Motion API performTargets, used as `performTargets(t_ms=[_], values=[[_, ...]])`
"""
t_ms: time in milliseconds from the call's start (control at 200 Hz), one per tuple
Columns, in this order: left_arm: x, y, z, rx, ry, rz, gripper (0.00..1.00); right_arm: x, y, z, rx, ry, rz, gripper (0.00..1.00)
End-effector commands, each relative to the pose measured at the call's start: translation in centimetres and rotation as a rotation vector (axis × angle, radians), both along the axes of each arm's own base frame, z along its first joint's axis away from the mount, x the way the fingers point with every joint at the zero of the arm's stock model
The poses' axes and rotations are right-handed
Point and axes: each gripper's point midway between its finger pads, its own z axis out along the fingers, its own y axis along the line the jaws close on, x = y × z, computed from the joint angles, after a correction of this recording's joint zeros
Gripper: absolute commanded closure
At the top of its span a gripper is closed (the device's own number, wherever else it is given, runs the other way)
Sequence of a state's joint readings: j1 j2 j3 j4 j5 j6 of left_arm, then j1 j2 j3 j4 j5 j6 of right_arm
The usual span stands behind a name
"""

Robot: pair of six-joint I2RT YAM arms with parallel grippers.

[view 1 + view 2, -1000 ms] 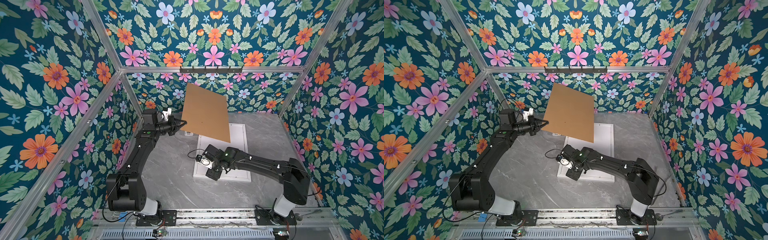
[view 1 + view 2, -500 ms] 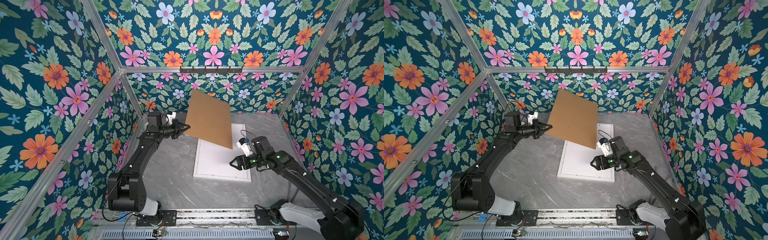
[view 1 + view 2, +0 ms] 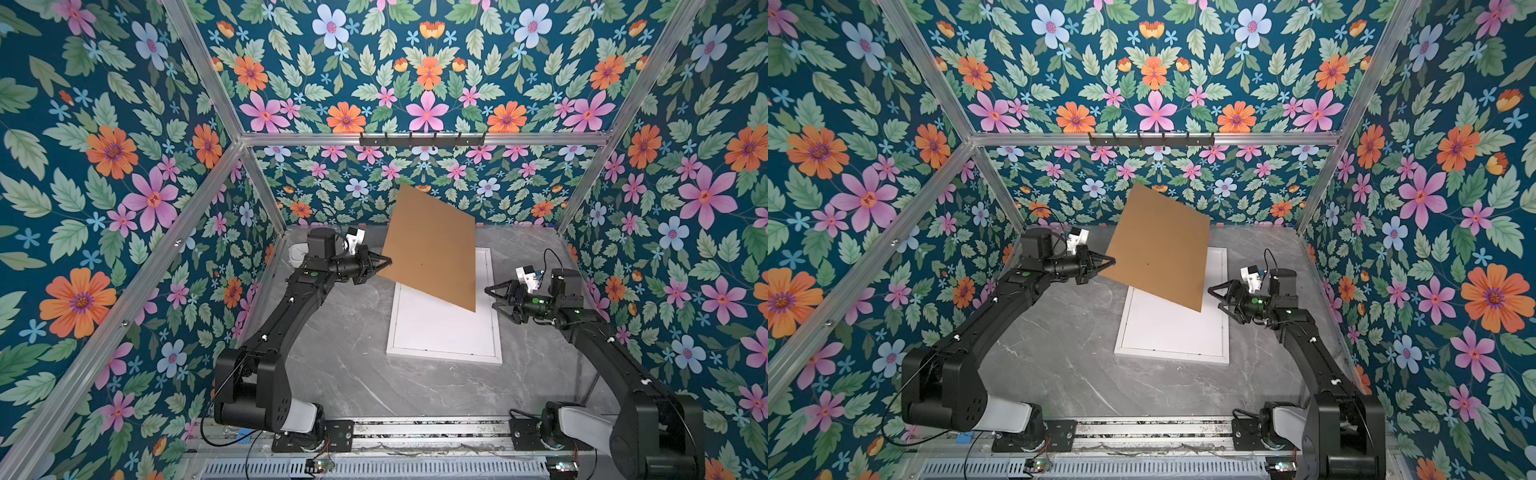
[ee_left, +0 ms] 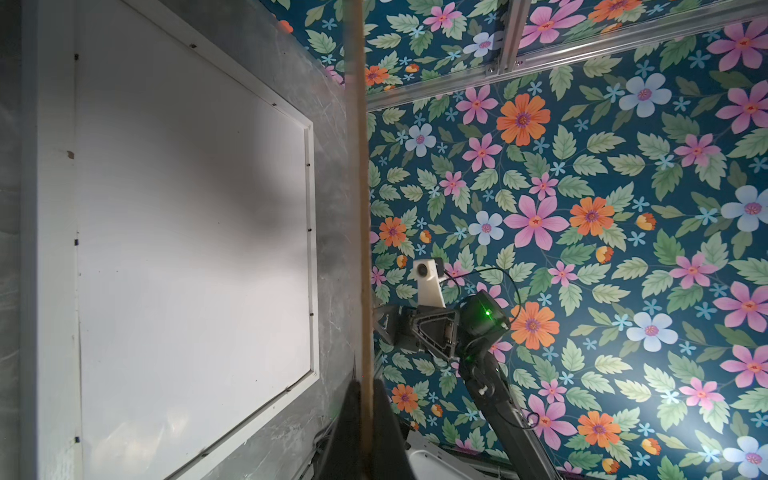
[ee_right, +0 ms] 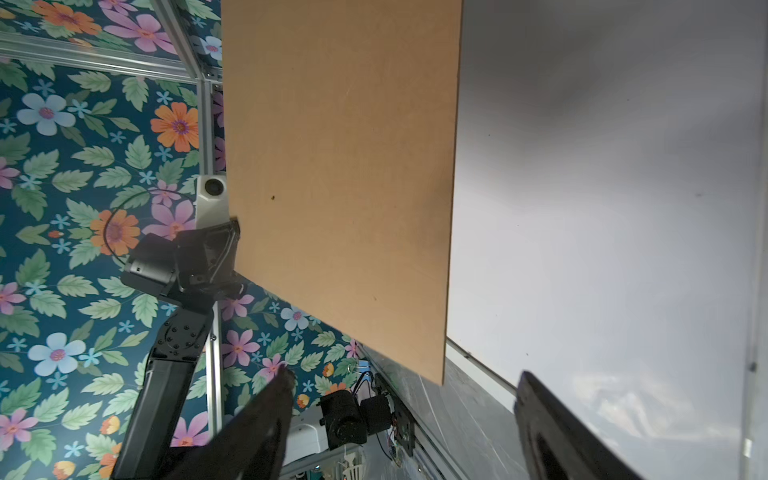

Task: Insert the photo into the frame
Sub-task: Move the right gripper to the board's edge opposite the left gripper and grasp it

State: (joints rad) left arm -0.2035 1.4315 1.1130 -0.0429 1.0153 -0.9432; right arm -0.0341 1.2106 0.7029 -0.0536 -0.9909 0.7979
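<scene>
One tilted brown board (image 3: 432, 249) above the frame (image 3: 442, 356), edge pinched in the left gripper (image 3: 384, 262); right gripper (image 3: 490, 298) wide apart, empty.

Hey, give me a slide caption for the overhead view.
The left hand holds the brown backing board tilted above the white frame; the open right hand hovers nearby, empty.

my left gripper (image 3: 385, 262) is pinched on a board (image 3: 432, 249) edge; my right gripper (image 3: 491, 299) points inward, jaws wide apart
</scene>
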Motion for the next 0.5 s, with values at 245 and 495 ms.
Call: performTargets(t_ms=[245,495], values=[[-1.0,-1.7,2.5,-0.073,-0.087,-0.036,1.00,5.6,0.6,0.1,0.209,-0.057,0.004,0.18],[-1.6,-3.0,2.1,-0.111,-0.074,-0.052,1.00,6.8,1.3,0.8,0.308,-0.081,0.060,0.28]])
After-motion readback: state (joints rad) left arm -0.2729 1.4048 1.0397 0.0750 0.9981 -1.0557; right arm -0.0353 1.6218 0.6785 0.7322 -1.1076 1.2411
